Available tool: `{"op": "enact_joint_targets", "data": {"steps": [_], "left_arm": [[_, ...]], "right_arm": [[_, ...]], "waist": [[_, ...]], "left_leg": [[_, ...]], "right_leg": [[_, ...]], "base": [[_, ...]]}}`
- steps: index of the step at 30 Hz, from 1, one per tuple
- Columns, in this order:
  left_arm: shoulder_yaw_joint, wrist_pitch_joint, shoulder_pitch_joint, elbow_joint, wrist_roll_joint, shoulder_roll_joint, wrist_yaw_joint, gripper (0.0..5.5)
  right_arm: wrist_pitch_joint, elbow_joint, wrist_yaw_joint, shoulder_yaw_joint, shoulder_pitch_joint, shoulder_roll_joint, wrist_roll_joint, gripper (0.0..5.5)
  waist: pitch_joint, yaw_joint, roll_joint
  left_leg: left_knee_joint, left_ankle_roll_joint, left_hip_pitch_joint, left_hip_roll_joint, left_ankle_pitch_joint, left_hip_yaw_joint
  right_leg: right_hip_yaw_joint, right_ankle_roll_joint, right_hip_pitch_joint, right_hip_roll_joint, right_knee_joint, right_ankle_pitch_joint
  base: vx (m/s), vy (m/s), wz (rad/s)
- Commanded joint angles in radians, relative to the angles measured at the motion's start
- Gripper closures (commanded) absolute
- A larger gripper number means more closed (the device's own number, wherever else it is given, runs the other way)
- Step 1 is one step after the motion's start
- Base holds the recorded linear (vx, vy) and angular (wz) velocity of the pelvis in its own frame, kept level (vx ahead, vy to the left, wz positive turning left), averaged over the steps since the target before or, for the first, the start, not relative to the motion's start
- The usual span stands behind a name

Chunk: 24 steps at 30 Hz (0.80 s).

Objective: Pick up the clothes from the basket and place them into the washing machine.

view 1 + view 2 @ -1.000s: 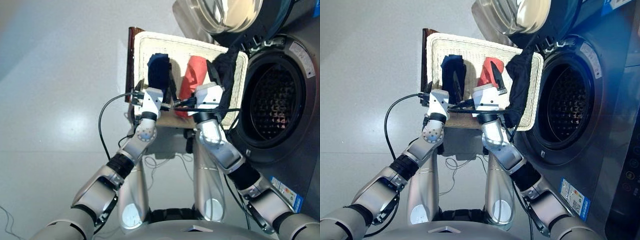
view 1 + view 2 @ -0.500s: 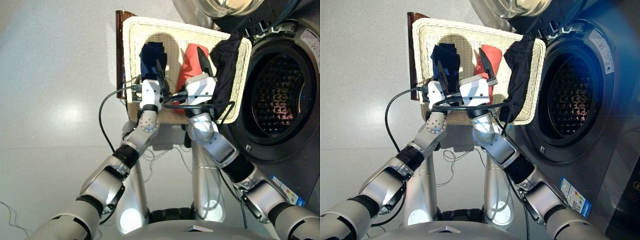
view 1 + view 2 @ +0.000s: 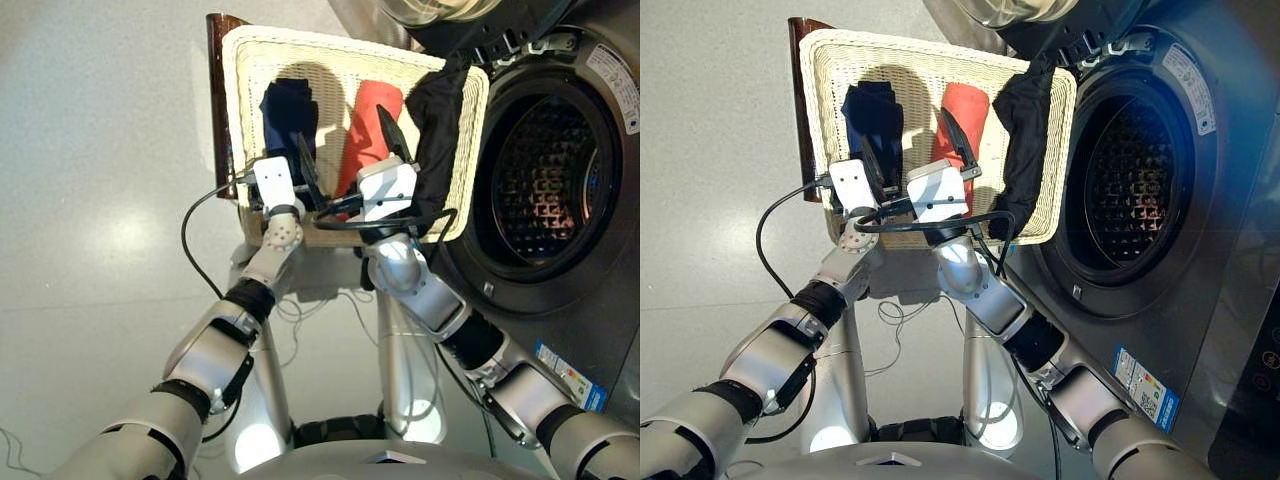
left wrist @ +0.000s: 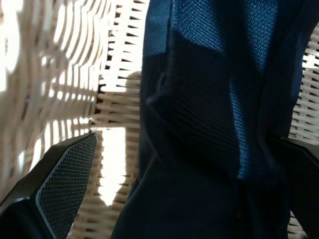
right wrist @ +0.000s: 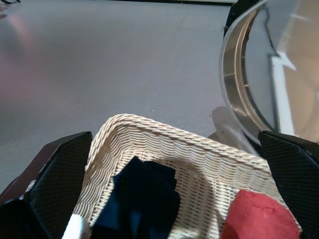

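From the head views, I see the cream basket (image 3: 245,60) beside the open washing machine (image 3: 545,180), so each lift is a short swing to the drum. Navy cloth (image 3: 288,105), coral-red cloth (image 3: 368,110) and black cloth (image 3: 437,110) all lie in it, the black one draped along the rim nearest the machine. My left tool (image 3: 300,160) hangs over the navy cloth; my right tool (image 3: 392,132) rides over the coral-red one. In the left wrist view, fingers (image 4: 65,184) are spread wide, straddling the navy cloth. In the right wrist view, the tool gapes wide, empty, aimed above the basket. Since a second ago, both tools have ended up farther from the basket's far rim.
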Motion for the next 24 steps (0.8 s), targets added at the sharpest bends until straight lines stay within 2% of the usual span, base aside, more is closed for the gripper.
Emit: {"op": "enact_joint_targets", "data": {"steps": [1, 6, 7, 8, 9, 15, 21, 22, 23, 24], "left_arm": [[-0.02, -0.013, -0.073, 0.097, -0.033, -0.09, -0.009, 0.0], [-0.016, -0.007, -0.082, 0.115, -0.03, -0.084, -0.02, 0.0], [-0.017, -0.008, -0.08, 0.114, -0.03, -0.085, -0.02, 3.08], [-0.017, -0.008, -0.079, 0.116, -0.029, -0.087, -0.019, 4.81], [-0.018, -0.008, -0.08, 0.114, -0.028, -0.087, -0.017, 5.5], [-0.015, -0.001, -0.072, 0.121, -0.036, -0.089, -0.032, 5.5], [-0.013, 0.001, -0.046, 0.085, -0.025, -0.077, -0.045, 5.5], [-0.023, 0.001, -0.037, 0.059, 0.008, -0.068, -0.041, 5.5], [-0.031, 0.0, -0.042, 0.039, 0.037, -0.06, -0.033, 5.5], [-0.041, 0.003, -0.031, 0.022, 0.06, -0.054, -0.035, 5.5]], "right_arm": [[-0.075, -0.123, 0.022, -0.009, -0.015, 0.019, 0.059, 0.0], [-0.086, -0.126, 0.038, -0.013, -0.007, 0.016, 0.099, 0.0], [-0.087, -0.126, 0.038, -0.013, -0.007, 0.015, 0.102, 0.0], [-0.086, -0.128, 0.039, -0.013, -0.006, 0.013, 0.102, 0.0], [-0.083, -0.124, 0.041, -0.01, -0.008, 0.012, 0.103, 0.0], [-0.079, -0.125, 0.062, -0.015, -0.003, -0.006, 0.13, 0.0], [-0.068, -0.121, 0.096, -0.04, 0.008, -0.053, 0.156, 0.0], [-0.068, -0.131, 0.103, -0.046, 0.017, -0.071, 0.161, 0.0], [-0.074, -0.136, 0.121, -0.054, 0.009, -0.087, 0.177, 0.0], [-0.082, -0.14, 0.141, -0.062, 0.019, -0.098, 0.206, 0.0]], "waist": [[-0.007, -0.001, 0.024], [-0.007, -0.007, 0.024], [-0.007, -0.007, 0.025], [-0.007, -0.006, 0.026], [-0.007, -0.006, 0.025], [-0.007, -0.008, 0.024], [-0.007, -0.006, 0.031], [-0.007, -0.005, 0.031], [-0.007, -0.002, 0.034], [-0.007, 0.0, 0.034]], "left_leg": [[0.049, -0.029, 0.031, 0.011, -0.112, 0.011], [0.044, -0.031, 0.032, 0.014, -0.106, 0.013], [0.038, -0.032, 0.035, 0.015, -0.104, 0.014], [0.032, -0.032, 0.04, 0.016, -0.102, 0.016], [0.031, -0.033, 0.043, 0.015, -0.101, 0.017], [0.004, -0.035, 0.071, 0.013, -0.091, 0.022], [-0.056, -0.035, 0.125, 0.0, -0.066, 0.035], [-0.074, -0.035, 0.138, -0.001, -0.059, 0.037], [-0.106, -0.029, 0.127, -0.005, -0.016, 0.044], [-0.125, -0.03, 0.139, -0.009, -0.007, 0.044]], "right_leg": [[0.039, 0.024, -0.063, -0.01, 0.082, -0.061], [0.039, 0.025, -0.061, -0.009, 0.073, -0.055], [0.04, 0.025, -0.059, -0.007, 0.069, -0.054], [0.042, 0.026, -0.057, -0.006, 0.065, -0.052], [0.043, 0.026, -0.054, -0.005, 0.06, -0.049], [0.044, 0.025, -0.029, -0.002, 0.037, -0.041], [0.051, 0.023, 0.017, -0.003, -0.015, -0.017], [0.051, 0.024, 0.032, -0.003, -0.033, -0.01], [0.051, 0.02, 0.023, -0.001, -0.069, 0.033], [0.046, 0.021, 0.04, -0.003, -0.091, 0.042]], "base": [[0.0, 0.0, 0.0], [0.0, 0.0, 0.0], [0.0, 0.0, 0.0], [0.0, 0.0, 0.0], [0.0, 0.0, 0.0], [0.0, 0.0, 0.0], [0.0, 0.0, 0.0], [-0.082, 0.0, -0.042], [-0.076, -0.018, -0.015], [-0.073, -0.04, -0.03]]}}
